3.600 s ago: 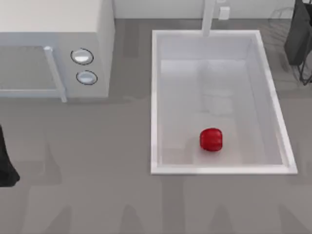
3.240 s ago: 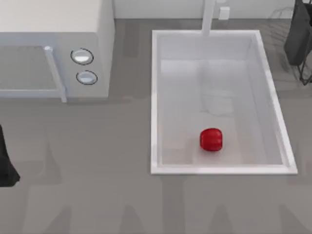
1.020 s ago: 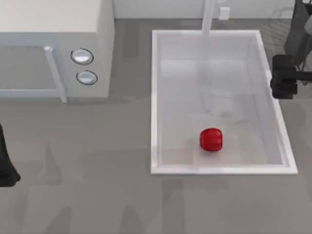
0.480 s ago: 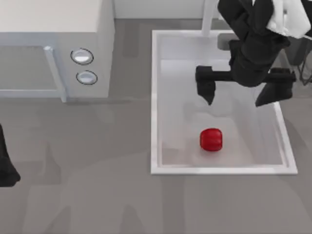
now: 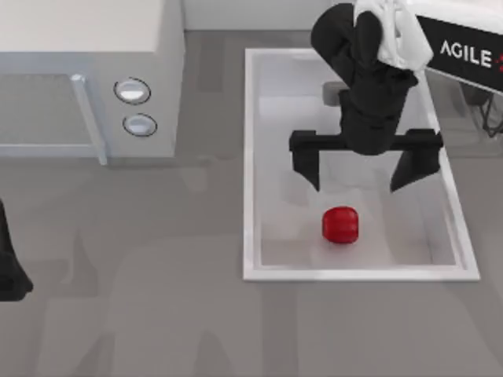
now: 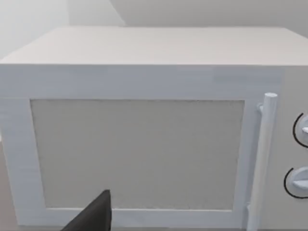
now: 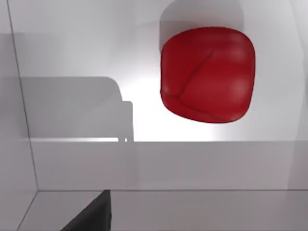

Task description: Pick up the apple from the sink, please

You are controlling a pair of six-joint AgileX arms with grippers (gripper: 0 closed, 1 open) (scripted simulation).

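The right gripper [image 5: 357, 177] has swung in over the sink [image 5: 251, 157], fingers spread wide, poised above and just behind the apple [image 5: 341, 225] on the basin floor. Approach underway; next it must descend, straddle, close. Left arm parked at the table's left edge.

grey table [image 5: 157, 298] — white microwave [image 5: 86, 47] at left | pale wall [image 5: 251, 12] behind

Top cam looks down at a slant on my table, taking in the microwave [image 5: 86, 78] at left and the sink [image 5: 250, 157] at right. Left wrist cam sits low, facing the microwave [image 6: 139, 144] door head-on, fairly close. Right wrist cam looks down into the sink [image 7: 72, 163], v. near the apple [image 7: 207, 74]. Top & right wrist share the apple [image 5: 340, 225] and basin floor; top & left wrist share the microwave.
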